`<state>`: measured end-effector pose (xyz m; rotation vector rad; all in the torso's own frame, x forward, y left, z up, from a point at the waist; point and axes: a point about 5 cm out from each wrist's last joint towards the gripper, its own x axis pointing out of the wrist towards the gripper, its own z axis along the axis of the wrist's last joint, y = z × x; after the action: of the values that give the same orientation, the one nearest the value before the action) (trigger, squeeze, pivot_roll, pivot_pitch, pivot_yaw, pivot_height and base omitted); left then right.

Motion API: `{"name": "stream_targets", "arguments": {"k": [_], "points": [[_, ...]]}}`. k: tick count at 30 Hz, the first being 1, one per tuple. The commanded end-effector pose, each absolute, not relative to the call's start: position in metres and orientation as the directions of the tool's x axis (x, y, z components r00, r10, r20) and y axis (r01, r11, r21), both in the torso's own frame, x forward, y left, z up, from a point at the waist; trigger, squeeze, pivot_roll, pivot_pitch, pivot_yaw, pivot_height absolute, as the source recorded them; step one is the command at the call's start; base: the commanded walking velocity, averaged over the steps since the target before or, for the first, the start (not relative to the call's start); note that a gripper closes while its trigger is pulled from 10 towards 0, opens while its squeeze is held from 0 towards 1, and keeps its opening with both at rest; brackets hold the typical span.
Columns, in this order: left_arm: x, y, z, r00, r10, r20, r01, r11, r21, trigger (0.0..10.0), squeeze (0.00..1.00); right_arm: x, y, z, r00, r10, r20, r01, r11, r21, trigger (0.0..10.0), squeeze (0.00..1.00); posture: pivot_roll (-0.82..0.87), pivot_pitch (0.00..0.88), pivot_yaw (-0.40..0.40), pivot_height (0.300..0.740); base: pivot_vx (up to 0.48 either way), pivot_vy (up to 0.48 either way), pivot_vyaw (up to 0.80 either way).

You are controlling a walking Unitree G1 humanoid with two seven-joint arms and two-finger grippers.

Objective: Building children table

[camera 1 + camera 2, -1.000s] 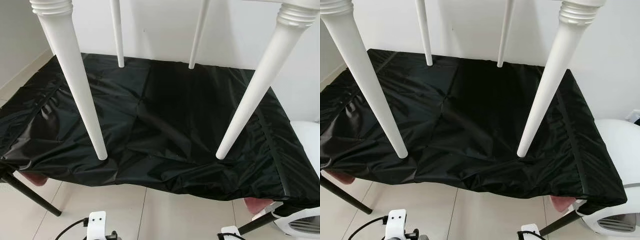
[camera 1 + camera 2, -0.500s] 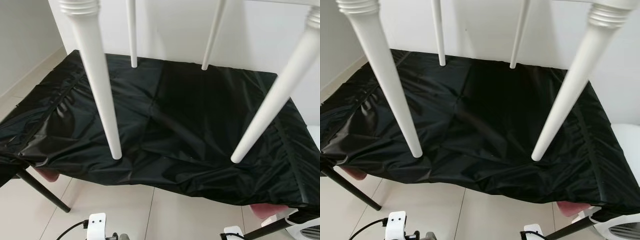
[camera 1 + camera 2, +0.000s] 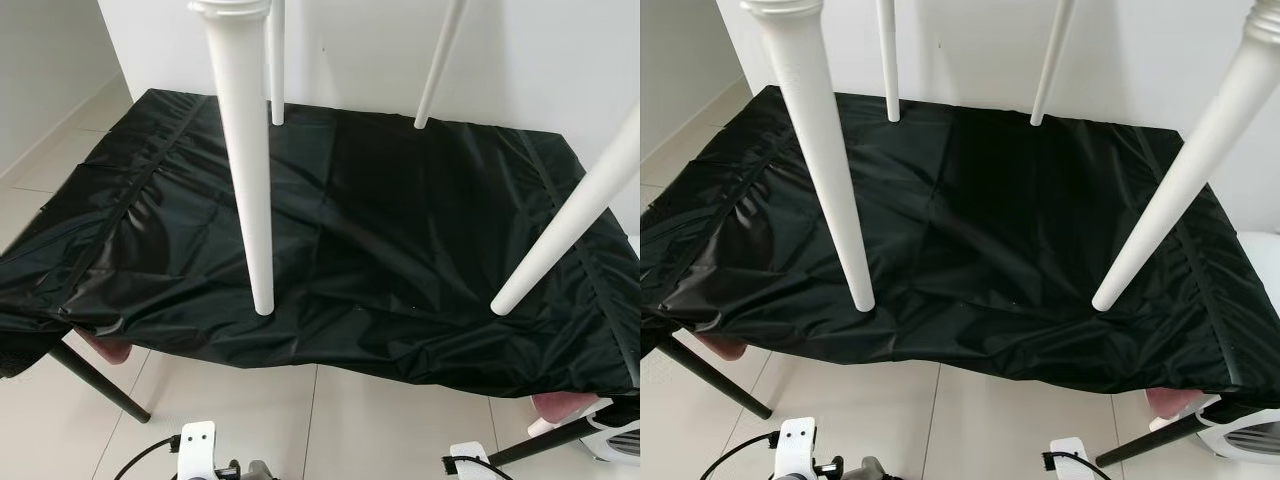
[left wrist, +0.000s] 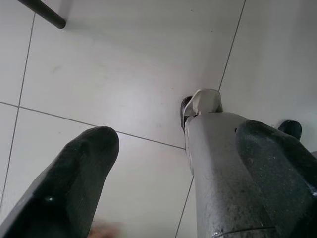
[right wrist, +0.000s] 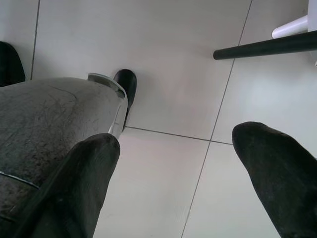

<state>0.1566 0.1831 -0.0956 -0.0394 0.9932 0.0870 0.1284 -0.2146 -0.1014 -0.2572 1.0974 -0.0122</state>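
Observation:
Four white turned legs of the children's table reach down from the top of the eye views onto a table under a black cloth [image 3: 400, 230]. The near left leg [image 3: 248, 180] and near right leg [image 3: 570, 220] end near the cloth's front edge. The two far legs [image 3: 276, 60] [image 3: 438, 60] end by the wall. The white tabletop is out of frame above. My left gripper [image 4: 173, 163] hangs open over the floor tiles, nothing between its fingers [image 4: 74, 183]. My right gripper [image 5: 178, 173] also hangs open, holding nothing.
Black metal legs [image 3: 95, 380] [image 3: 545, 445] carry the cloth-covered table. Pink parts [image 3: 105, 347] peek out under the cloth at both front corners. A white appliance [image 3: 620, 445] stands at the lower right. White walls close the back and left. Pale tiled floor [image 3: 380, 420] lies in front.
The whole picture has shifted to the right, so my head camera has moved; the white legs and the cloth keep their places relative to each other. Both arms still hang idle.

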Motion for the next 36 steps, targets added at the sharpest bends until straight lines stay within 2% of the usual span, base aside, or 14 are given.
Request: {"name": "stream_targets", "arguments": {"k": [1,36], "points": [[0.1515,0.1797,-0.0983,0.520,0.046,-0.853,-0.097,0.995,-0.006,10.0,0.00,0.1180,-0.2090,-0.1059,0.425,-0.117,-0.898,-0.129,0.974,-0.188,10.0,0.00,0.02,0.000,-0.046,0.740,0.000,0.322,0.00],[0.1541,0.1775,-0.0976,0.526,0.049,-0.849,-0.117,0.993,-0.016,10.0,0.00,0.1222,-0.2110,-0.1043,0.432,-0.119,-0.894,-0.122,0.974,-0.188,10.0,0.00,0.03,0.000,-0.063,0.740,0.000,0.341,0.00]]}}
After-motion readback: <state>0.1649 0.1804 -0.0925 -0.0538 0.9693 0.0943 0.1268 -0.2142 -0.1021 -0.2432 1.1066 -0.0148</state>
